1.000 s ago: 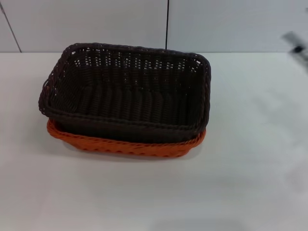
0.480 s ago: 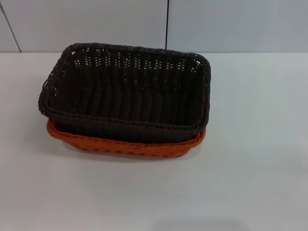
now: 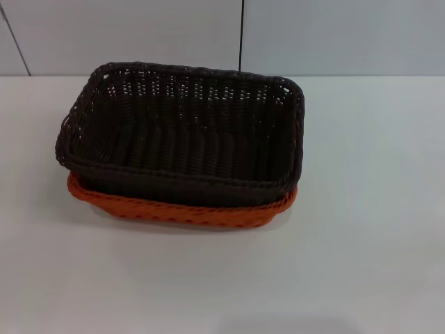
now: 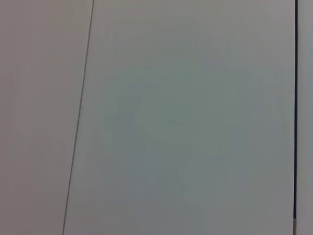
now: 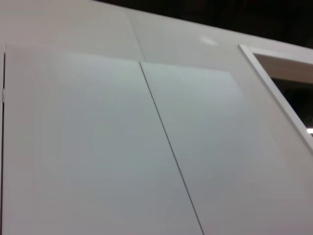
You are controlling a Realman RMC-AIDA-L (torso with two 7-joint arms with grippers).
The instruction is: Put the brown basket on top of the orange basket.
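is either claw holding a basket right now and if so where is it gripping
Nothing is held. No claw shows in any view; the brown basket sits nested in the orange basket, untouched.

My right wrist camera faces pale grey flat wall panels [image 5: 98, 147], a thin dark seam [image 5: 171, 156] running between them.

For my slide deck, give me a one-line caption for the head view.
Brown basket nested on top of the orange basket on a white table, no arm in view.
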